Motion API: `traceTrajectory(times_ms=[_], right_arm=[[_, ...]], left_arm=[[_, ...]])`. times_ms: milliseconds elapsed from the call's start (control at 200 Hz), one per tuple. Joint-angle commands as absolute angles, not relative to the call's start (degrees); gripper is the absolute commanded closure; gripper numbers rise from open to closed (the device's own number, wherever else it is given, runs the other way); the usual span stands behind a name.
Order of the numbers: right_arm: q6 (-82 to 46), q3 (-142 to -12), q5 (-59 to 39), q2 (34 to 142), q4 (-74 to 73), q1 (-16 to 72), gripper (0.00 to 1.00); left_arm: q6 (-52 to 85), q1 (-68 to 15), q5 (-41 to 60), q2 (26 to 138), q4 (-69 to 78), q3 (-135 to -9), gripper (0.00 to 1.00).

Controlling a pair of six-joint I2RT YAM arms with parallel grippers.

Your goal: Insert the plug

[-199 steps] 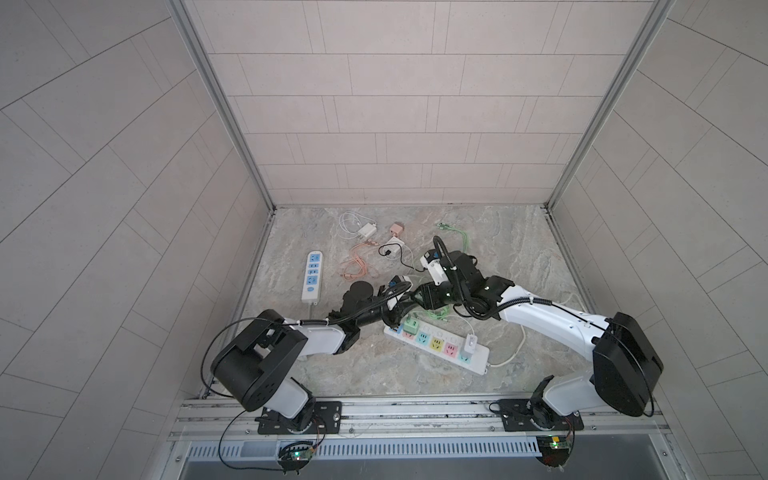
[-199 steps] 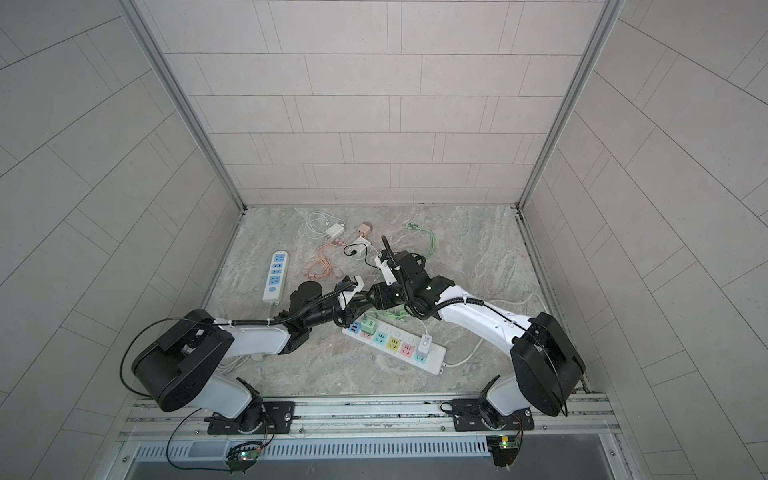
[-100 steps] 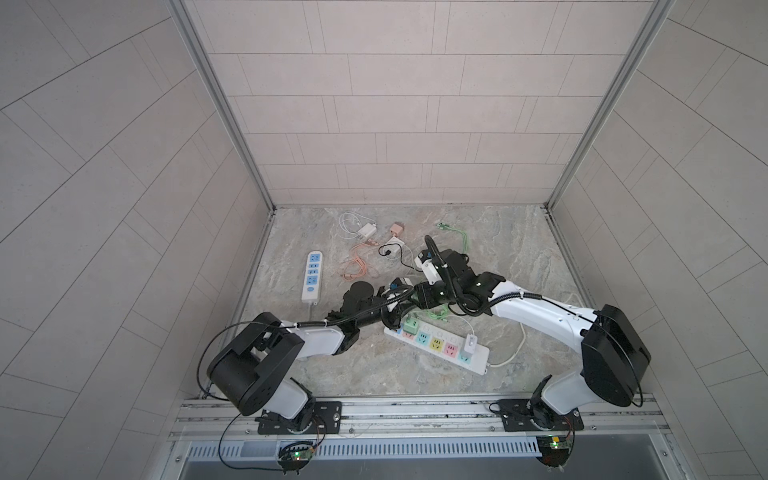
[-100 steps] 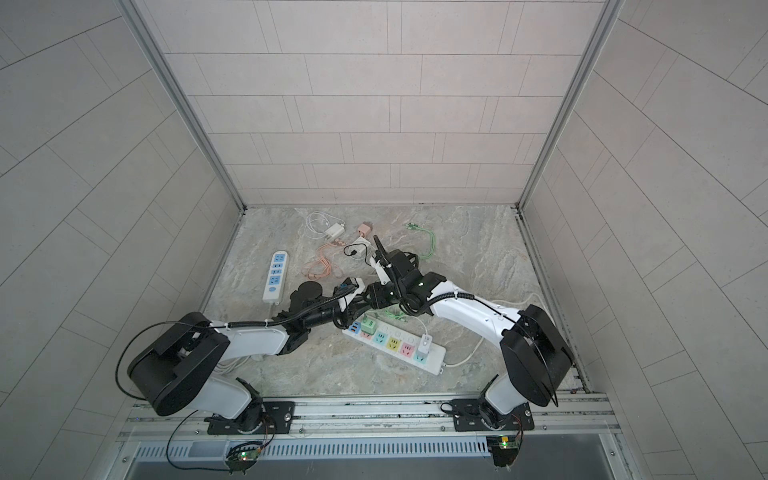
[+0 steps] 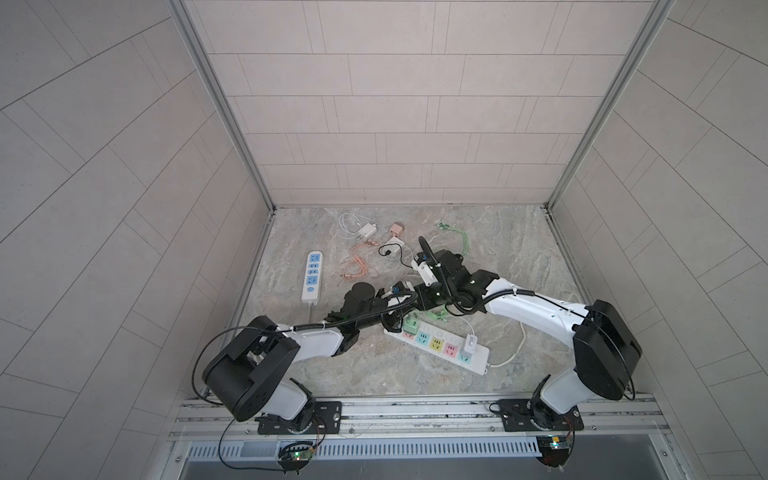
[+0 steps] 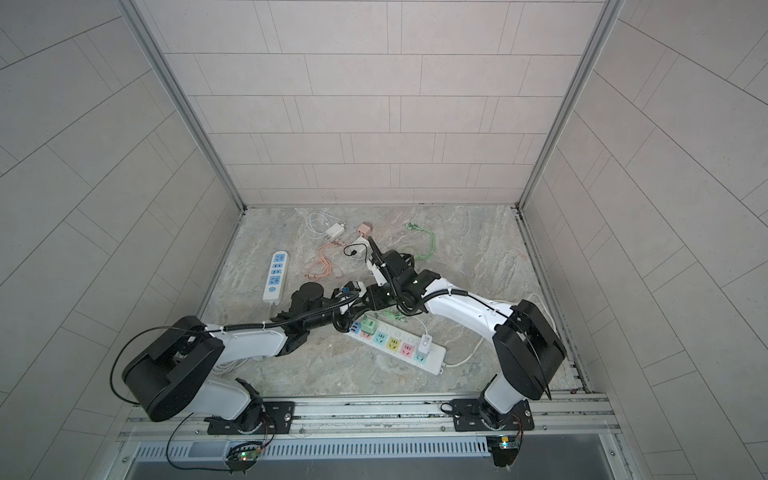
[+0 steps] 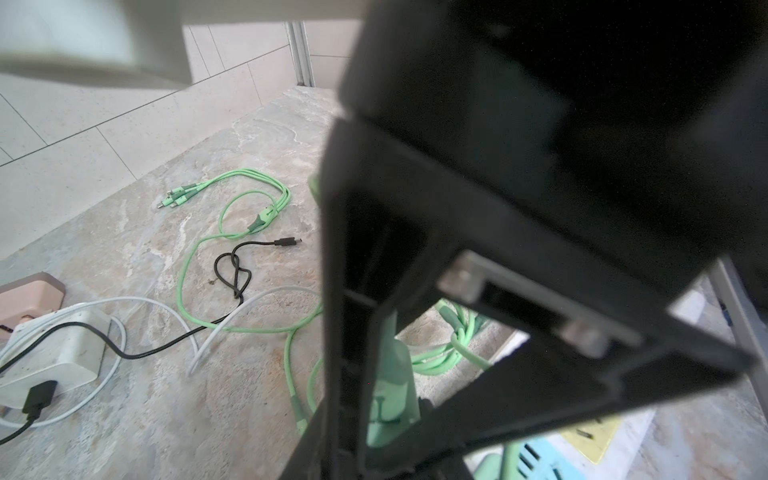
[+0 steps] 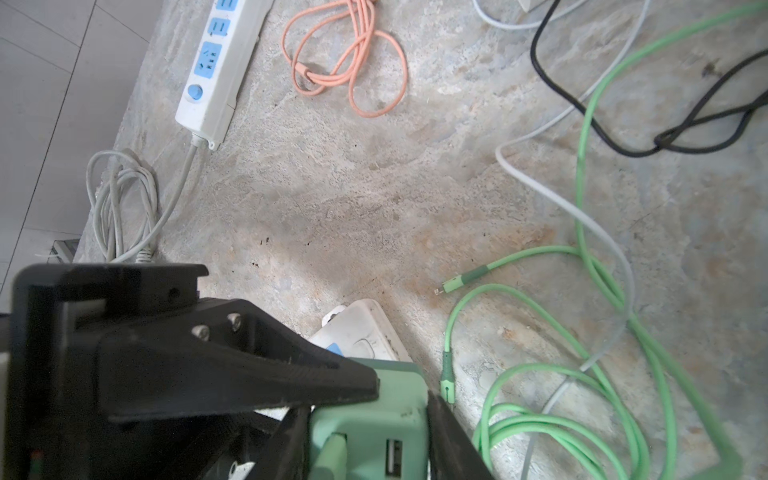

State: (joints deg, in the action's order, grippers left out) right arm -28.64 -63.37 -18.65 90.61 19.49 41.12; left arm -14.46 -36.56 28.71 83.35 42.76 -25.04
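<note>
- Right gripper (image 8: 370, 446) is closed on the green charger plug (image 8: 370, 411): in the right wrist view, one black finger lies against each side of its body.
- Left gripper (image 8: 361, 384) is closed. Its tip reaches the plug's edge from the side, and I cannot tell whether it pinches anything.
- Both arms meet low over the left end of the multicolour power strip (image 5: 478, 365), which lies at a slant on the stone-patterned worktop (image 5: 374, 378), near the front middle.
- In both top views the green charger plug (image 5: 411, 327) (image 6: 367, 323) stands on that left end of the strip. The grippers hide whether its pins are fully seated.
- The plug's face shows USB slots, and a green connector sits in one of them.
- A green cable (image 8: 582, 249) loops loosely over the worktop just beside the plug.
- A small white charger (image 5: 468, 343) is plugged in near the strip's other end.
- A blue-and-white power strip (image 5: 312, 276) lies well apart at the left, and its grey cord is bundled near the wall.
- A coiled orange cable (image 8: 353, 62) lies beside it.
- A black cable (image 7: 232, 270) curls farther back.
- A pink charger (image 5: 396, 228) sits near the back.
</note>
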Motion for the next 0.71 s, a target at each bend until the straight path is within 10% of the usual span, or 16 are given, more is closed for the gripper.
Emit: traceTrajectory(times_ms=[0,701], right_arm=[[-27.22,-64.16,-17.13,93.22,27.16,41.31,0.67],[-28.04,-67.15,-9.14,87.94,30.37,39.61,0.91]], left_arm=[[-15.78,-36.83,28.57,81.04,50.17,-26.82,0.77],[-10.57,-36.89,22.42,77.67,58.04,-22.51,0.37]])
